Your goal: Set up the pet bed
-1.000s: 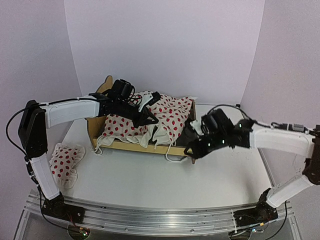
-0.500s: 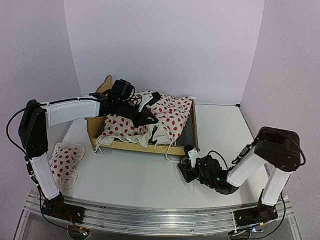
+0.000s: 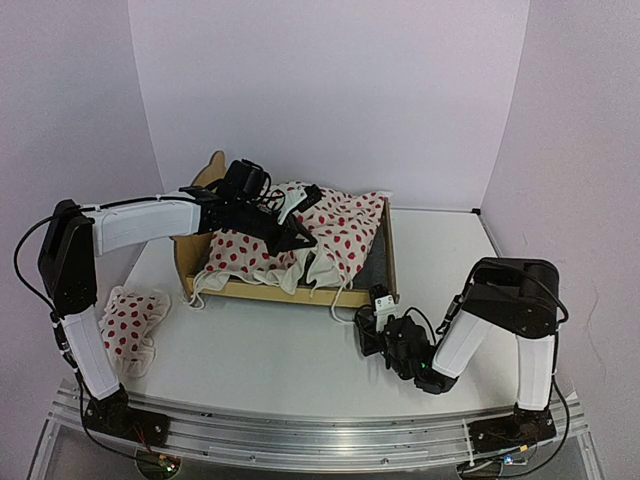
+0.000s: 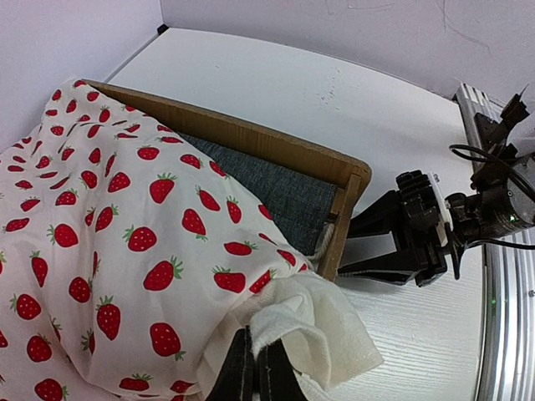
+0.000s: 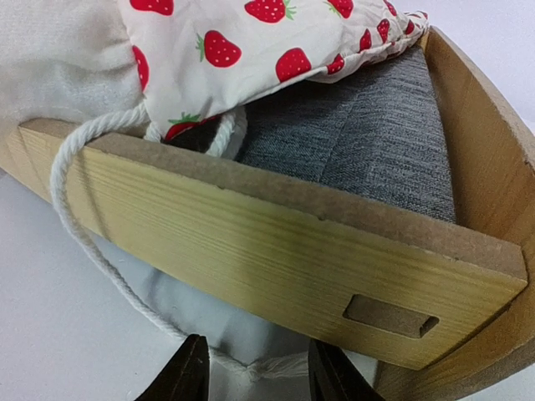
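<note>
White worktop (image 3: 300,360), enclosed by plain pale walls at the back and both sides.

Pet bed (image 3: 290,292): stands on the worktop left of centre, towards the back wall, its long side rail facing the arm bases. The scalloped headboard (image 3: 208,170) is at the left end and the low footboard (image 3: 390,250) at the right. Light wood frame, upright, resting flat.

Mattress pad (image 5: 376,125): dark grey, lying inside the frame. Only the foot end is exposed; the rest is covered.

Strawberry-print cloth (image 3: 340,225): cream, bunched in a heap over most of the bed, spilling over the near rail. A white cord (image 5: 75,225) from its edge hangs over the rail down to the worktop.

Strawberry-print pillow (image 3: 130,322): lies on the worktop left of the bed, apart from it, beside the left arm's upright link.

Left end effector (image 3: 300,238): over the middle of the bed, arm reaching in from the left. In the left wrist view the fingers are together, with a fold of the cloth's white lining pinched between them.

Right end effector (image 3: 364,330): low on the worktop, just beside the near foot corner of the bed, pointing at it. Fingers (image 5: 185,372) are apart and grip nothing; the cord and a strip of white fabric lie on the worktop between them.
</note>
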You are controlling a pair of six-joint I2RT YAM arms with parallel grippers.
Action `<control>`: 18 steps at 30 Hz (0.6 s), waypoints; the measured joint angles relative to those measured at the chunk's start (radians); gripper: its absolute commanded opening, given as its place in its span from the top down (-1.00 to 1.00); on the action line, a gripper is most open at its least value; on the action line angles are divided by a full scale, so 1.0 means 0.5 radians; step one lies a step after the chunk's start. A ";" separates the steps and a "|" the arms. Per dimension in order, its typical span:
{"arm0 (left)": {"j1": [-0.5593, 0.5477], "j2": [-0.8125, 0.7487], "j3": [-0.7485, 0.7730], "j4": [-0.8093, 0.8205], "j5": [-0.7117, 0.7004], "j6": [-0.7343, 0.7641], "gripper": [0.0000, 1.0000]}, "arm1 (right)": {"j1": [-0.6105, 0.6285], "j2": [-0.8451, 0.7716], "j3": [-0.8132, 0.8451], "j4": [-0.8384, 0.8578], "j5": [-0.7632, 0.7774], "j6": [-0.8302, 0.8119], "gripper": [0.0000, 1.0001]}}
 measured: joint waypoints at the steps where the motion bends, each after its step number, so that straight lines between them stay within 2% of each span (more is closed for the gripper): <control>1: 0.000 0.000 0.000 0.000 -0.001 -0.001 1.00 | 0.001 0.010 0.008 0.003 0.022 -0.001 0.17; 5: 0.000 0.000 0.000 0.001 -0.001 0.000 1.00 | 0.004 0.049 0.057 0.007 0.097 -0.005 0.18; 18: 0.000 0.000 0.000 0.002 -0.001 -0.001 1.00 | 0.004 0.138 0.270 -0.001 0.389 0.010 0.41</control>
